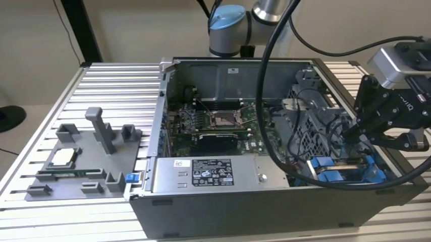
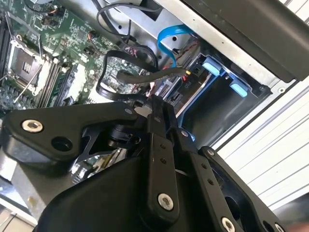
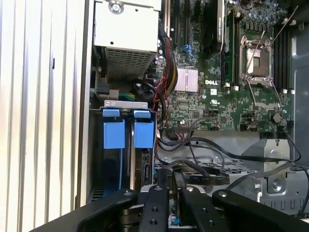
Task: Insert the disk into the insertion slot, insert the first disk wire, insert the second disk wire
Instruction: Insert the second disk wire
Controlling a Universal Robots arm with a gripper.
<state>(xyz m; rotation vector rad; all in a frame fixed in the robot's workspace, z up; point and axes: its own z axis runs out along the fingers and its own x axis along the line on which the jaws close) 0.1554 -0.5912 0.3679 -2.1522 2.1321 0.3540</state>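
Now the gripper (image 1: 377,132) hangs over the open computer case (image 1: 269,201), near the blue insertion slot (image 1: 343,169).
Both wrist views show its fingers (image 3: 166,193) pressed together on a black wire (image 2: 145,75); blue tabs (image 3: 128,133) sit nearby.

Beige wall (image 1: 135,30), ribbed aluminium table (image 1: 114,80), black upright post (image 1: 82,30).

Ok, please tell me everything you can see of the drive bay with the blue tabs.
The insertion slot is a grey metal bay in a corner of the open computer case, against its wall. Two bright blue plastic tabs sit side by side at its mouth. Black wires lie beside it. What fills it cannot be told.
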